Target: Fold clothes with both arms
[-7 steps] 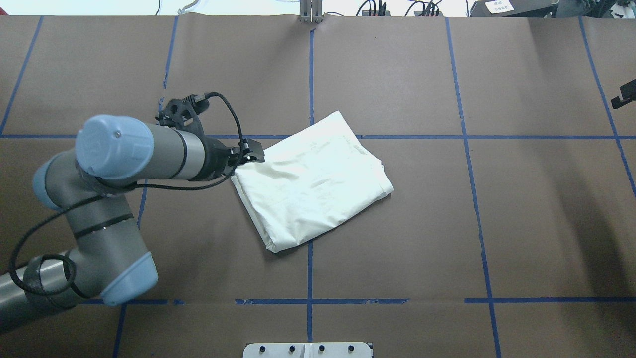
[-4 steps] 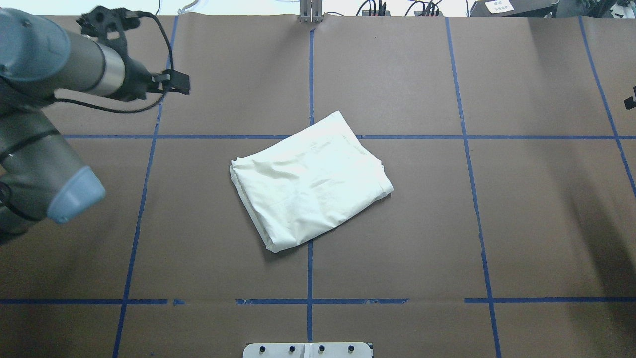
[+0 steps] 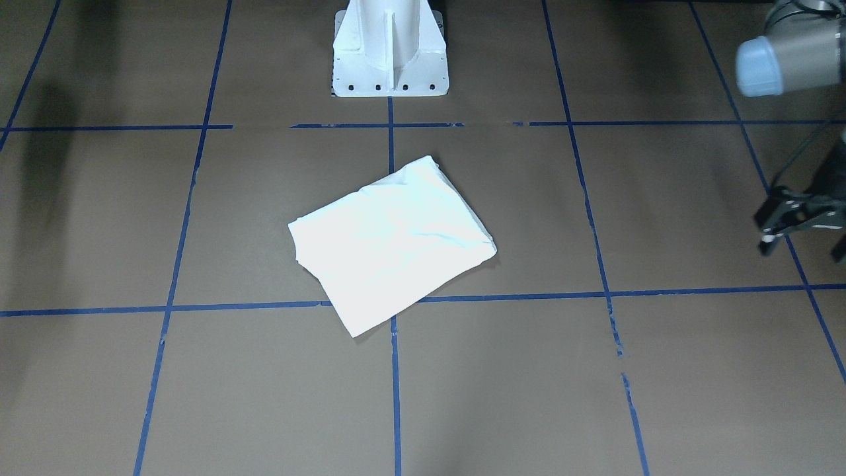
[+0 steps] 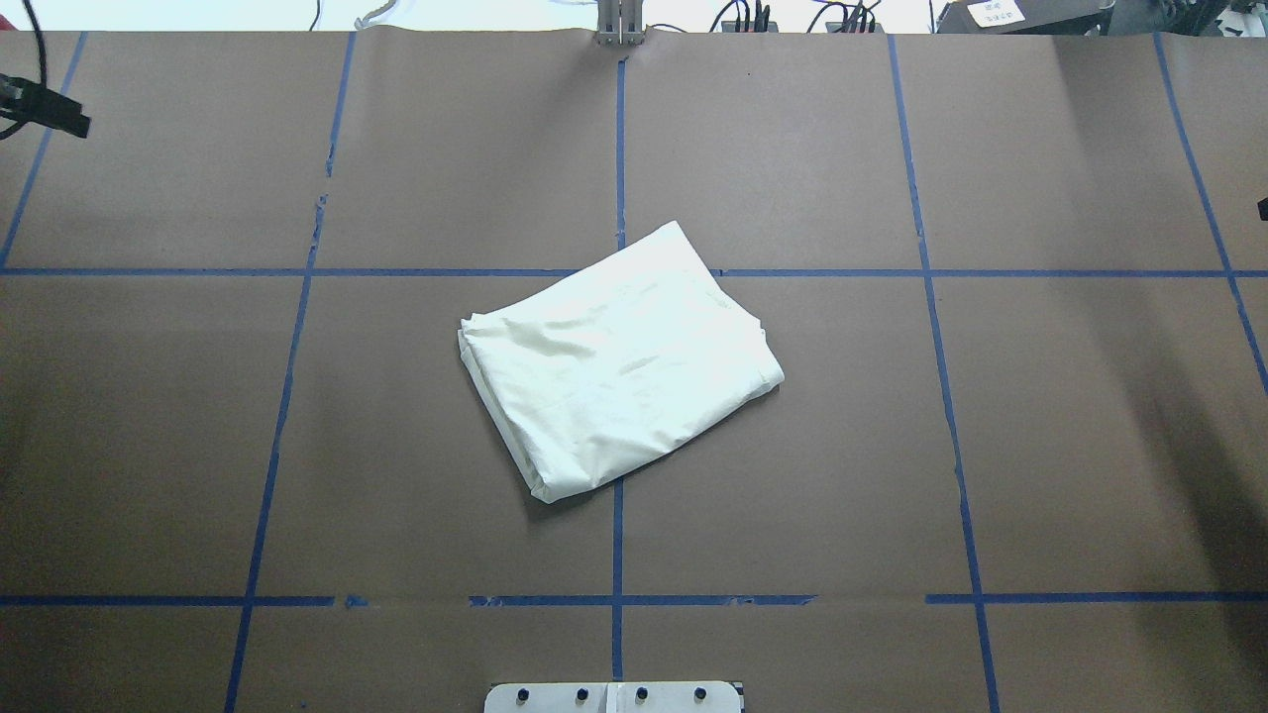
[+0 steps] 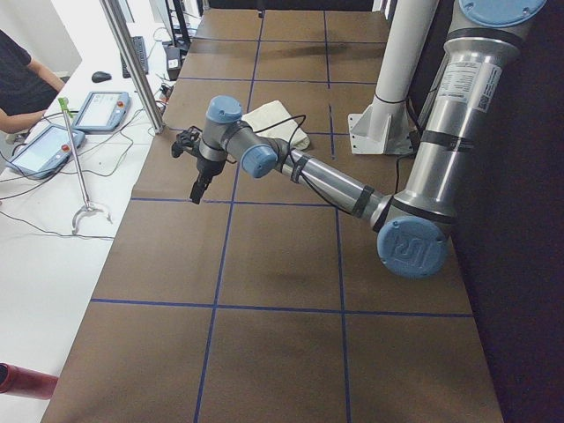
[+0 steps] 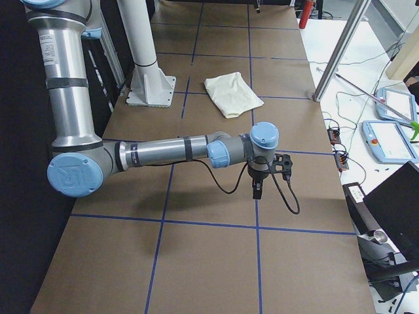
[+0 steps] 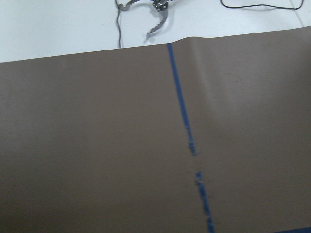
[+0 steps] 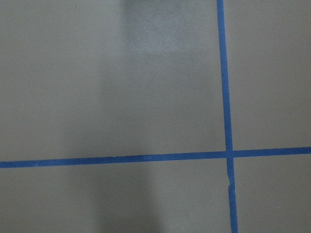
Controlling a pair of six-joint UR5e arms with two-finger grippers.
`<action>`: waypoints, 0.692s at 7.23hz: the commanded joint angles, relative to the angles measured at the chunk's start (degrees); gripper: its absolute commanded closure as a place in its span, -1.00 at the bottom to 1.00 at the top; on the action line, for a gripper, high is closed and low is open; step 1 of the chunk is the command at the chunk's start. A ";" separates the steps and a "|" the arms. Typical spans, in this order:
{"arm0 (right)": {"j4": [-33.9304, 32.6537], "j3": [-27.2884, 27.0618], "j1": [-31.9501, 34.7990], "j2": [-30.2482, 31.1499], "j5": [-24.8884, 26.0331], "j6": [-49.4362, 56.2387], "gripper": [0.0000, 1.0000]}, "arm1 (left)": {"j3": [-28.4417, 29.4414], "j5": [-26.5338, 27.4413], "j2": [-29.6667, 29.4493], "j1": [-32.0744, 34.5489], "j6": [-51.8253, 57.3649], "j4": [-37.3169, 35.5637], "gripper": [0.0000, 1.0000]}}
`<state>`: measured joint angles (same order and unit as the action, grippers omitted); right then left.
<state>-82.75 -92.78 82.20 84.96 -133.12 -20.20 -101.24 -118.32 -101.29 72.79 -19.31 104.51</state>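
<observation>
Since it lies folded mid-frame, the shirt (image 4: 619, 361) is judged light and limp, best pinched at stacked corners. Left claw (image 3: 803, 246) is spread apart; right claw (image 6: 256, 191) cannot be told.

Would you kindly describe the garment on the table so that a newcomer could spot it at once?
On the brown table with its blue tape lines, look near the middle, ahead of the white pedestal base. There lies the folded shirt, a cream-white rectangle askew to the grid, the only soft thing there.
</observation>
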 commanded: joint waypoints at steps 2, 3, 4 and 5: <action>0.22 -1.70 1.74 0.74 0.23 0.86 -1.00 | 2.97 -4.19 9.15 9.10 22.62 -1.59 -1.00; 0.14 -1.87 1.74 1.25 0.58 1.65 -1.00 | 5.07 -9.16 10.14 11.99 22.91 -1.25 -1.00; -0.13 -1.53 0.43 0.74 4.76 1.92 -1.00 | 6.22 -10.78 10.06 12.02 22.30 -0.63 -1.00; -1.09 -1.18 0.42 -0.57 5.93 2.01 -1.00 | 7.01 -11.23 9.98 12.46 22.30 0.16 -1.00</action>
<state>-83.01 -94.31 83.05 85.52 -129.51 -18.47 -95.50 -128.03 -91.51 84.44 2.89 103.86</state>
